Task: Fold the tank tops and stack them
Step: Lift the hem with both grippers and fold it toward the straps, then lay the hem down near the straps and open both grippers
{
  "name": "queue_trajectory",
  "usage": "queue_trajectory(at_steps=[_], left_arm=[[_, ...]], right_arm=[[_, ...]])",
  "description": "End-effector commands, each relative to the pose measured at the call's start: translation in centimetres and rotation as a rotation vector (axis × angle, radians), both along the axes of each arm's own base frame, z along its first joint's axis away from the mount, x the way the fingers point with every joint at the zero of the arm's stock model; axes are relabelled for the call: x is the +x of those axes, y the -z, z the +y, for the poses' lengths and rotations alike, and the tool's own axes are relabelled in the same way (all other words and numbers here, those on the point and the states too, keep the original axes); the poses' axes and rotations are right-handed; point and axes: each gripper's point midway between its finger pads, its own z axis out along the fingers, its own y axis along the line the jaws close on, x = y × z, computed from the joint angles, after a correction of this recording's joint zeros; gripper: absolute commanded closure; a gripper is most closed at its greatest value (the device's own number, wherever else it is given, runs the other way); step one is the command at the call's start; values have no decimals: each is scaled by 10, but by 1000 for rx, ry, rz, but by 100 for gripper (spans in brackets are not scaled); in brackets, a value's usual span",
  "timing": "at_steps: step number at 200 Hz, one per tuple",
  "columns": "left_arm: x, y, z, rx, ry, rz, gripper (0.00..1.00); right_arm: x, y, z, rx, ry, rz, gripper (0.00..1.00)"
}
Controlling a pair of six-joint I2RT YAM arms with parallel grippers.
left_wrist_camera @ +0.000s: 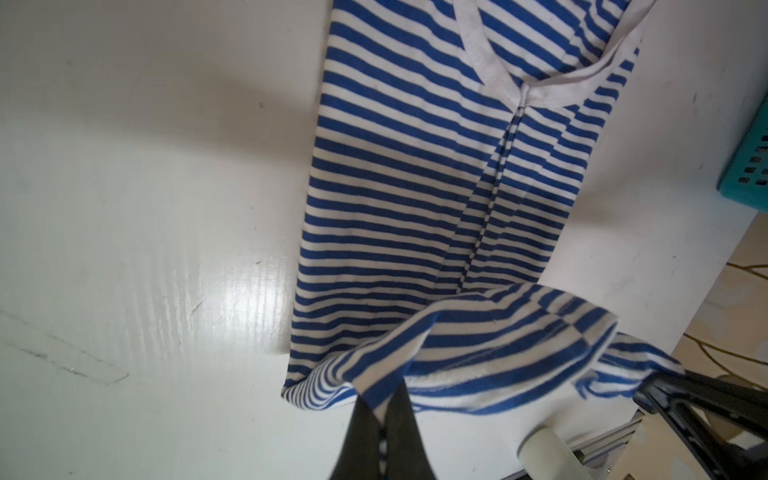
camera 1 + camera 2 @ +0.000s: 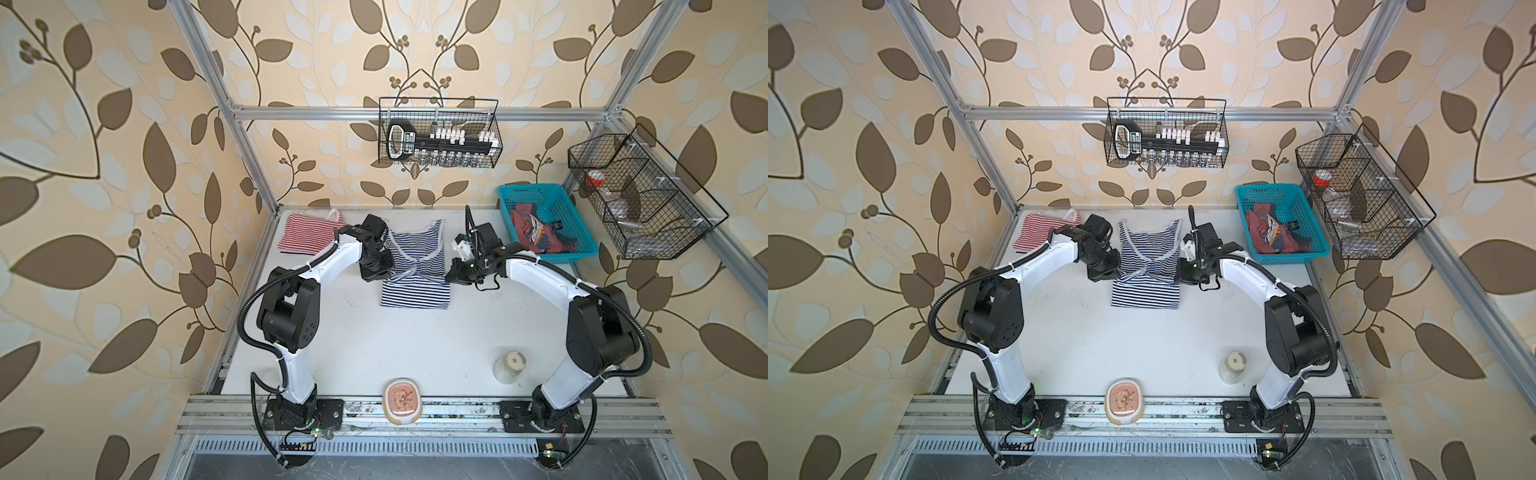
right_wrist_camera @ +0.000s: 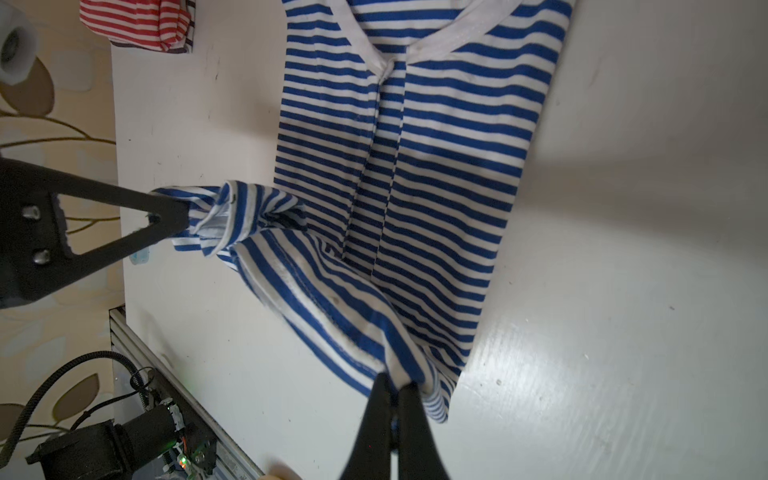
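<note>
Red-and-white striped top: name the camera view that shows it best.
A top view: both show the red-and-white striped top nearly whole at the table's far left corner. The right wrist view crops it at the frame edge; the left wrist view misses it.

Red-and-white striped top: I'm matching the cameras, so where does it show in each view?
Top view: the red-and-white striped top lies in the table's far left corner.
Top view: that top, same far left corner.
Left wrist: not in it.
Right wrist: that top, cut off at the picture's edge, on the table's corner.
Shared landmark: the navy-and-white striped top, in all four views.
</note>
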Motion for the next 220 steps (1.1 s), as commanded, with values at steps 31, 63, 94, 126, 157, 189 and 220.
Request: queue_trajectory(at_steps=[31, 63, 94, 126, 157, 189, 220], left_arm=[[30, -4, 0, -36, 5, -23, 100], [41, 3, 1, -53, -9, -10, 100], [49, 6, -2, -60, -5, -10, 100], [56, 10, -1, -64, -10, -2, 100], [64, 11, -1, -61, -10, -4, 100], [70, 13, 1, -57, -13, -6, 100], [74, 19, 3, -57, -18, 6, 100]], right_arm=[[21, 10, 6, 32, -12, 12, 100], [32, 15, 6, 59, 16, 18, 100], [38, 19, 6, 62, 20, 26, 100], [42, 24, 7, 61, 22, 33, 100], [47, 31, 4, 59, 31, 47, 100], [55, 34, 3, 60, 36, 48, 100], [60, 39, 2, 63, 40, 61, 100]])
